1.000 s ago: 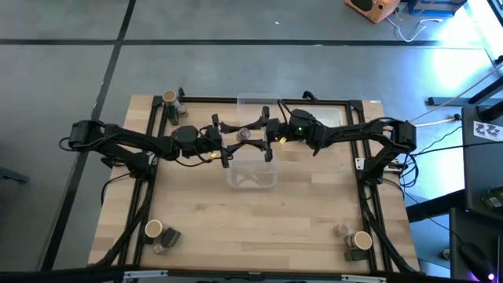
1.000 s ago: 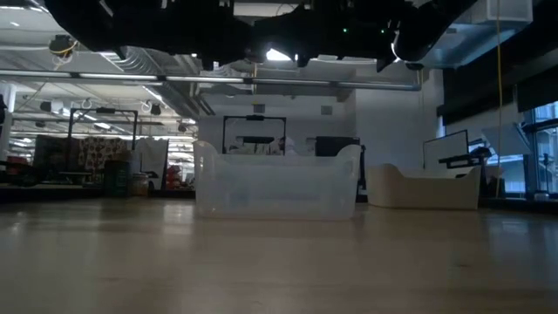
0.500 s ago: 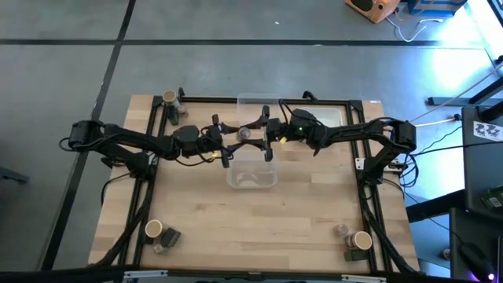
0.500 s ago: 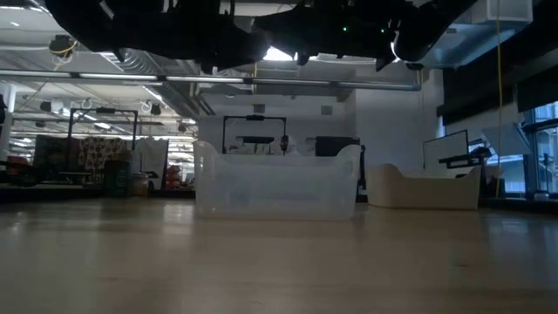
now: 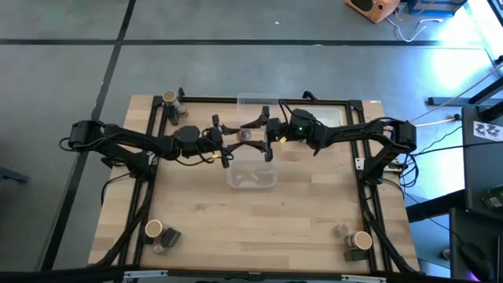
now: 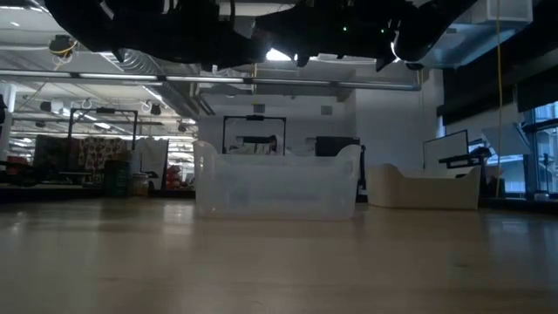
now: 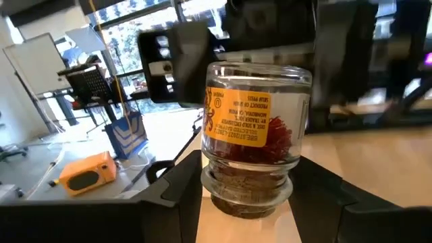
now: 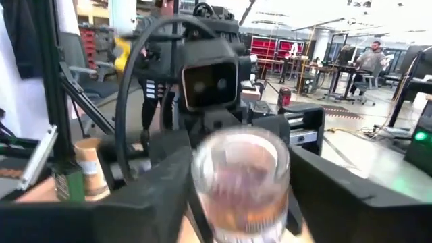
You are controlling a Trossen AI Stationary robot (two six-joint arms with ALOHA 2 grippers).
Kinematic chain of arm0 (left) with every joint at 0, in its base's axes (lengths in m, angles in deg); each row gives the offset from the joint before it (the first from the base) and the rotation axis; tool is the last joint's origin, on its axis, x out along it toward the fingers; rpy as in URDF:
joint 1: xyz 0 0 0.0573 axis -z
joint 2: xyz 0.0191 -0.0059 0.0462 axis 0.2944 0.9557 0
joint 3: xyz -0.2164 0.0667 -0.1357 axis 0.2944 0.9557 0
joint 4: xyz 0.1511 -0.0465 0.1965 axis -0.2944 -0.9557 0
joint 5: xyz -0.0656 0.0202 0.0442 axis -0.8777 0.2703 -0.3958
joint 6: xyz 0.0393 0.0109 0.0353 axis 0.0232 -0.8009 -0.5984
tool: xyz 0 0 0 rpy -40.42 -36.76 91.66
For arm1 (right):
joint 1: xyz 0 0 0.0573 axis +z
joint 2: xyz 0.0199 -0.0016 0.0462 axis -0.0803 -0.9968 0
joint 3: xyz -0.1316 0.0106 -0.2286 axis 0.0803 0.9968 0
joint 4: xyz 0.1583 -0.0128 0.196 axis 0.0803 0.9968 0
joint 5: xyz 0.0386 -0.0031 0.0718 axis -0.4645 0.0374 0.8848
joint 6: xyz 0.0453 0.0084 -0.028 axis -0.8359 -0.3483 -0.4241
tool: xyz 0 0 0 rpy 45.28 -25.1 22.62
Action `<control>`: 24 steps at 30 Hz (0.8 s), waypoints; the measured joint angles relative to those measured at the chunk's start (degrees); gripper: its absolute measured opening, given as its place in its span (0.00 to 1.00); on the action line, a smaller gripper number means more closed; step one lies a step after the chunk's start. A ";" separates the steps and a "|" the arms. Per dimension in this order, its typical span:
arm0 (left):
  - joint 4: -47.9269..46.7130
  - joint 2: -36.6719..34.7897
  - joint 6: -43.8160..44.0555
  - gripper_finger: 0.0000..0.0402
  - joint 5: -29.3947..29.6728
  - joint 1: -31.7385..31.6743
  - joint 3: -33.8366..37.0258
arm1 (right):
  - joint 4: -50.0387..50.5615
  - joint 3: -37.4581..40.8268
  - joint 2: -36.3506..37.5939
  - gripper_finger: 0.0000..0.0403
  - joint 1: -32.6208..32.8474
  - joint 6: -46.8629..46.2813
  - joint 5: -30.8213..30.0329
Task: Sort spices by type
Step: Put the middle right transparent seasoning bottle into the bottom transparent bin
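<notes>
Both hands meet above the clear bin (image 5: 252, 174) at the middle of the bench (image 5: 236, 228), just over its far edge. The left hand (image 5: 223, 140) grips a small glass spice jar (image 7: 255, 131) by its lower end; the jar carries a yellow label and red threads inside. The right hand (image 5: 264, 135) faces it from the opposite side, fingers spread wide to either side of the same jar, contact not discernible. Remaining spices stand well away from the bin in three groups at the bench corners: far left (image 5: 170, 97), near left (image 5: 159, 233), near right (image 5: 355, 240)
</notes>
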 joint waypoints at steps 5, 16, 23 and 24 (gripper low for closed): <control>-3.13 0.00 -10.02 0.40 2.45 0.02 0.00 | 9.20 -0.04 6.54 0.84 -0.01 -1.54 0.05; -25.99 0.00 -40.01 0.40 12.97 2.05 -5.74 | 47.11 -0.09 21.94 0.93 0.00 1.52 -2.69; -36.61 0.03 -63.55 0.41 24.59 8.57 -9.86 | 56.95 -0.04 22.81 0.93 0.00 1.55 -2.76; -36.89 0.36 -67.66 0.41 25.70 9.58 -9.86 | 57.34 -0.04 22.81 0.93 0.00 1.55 -2.76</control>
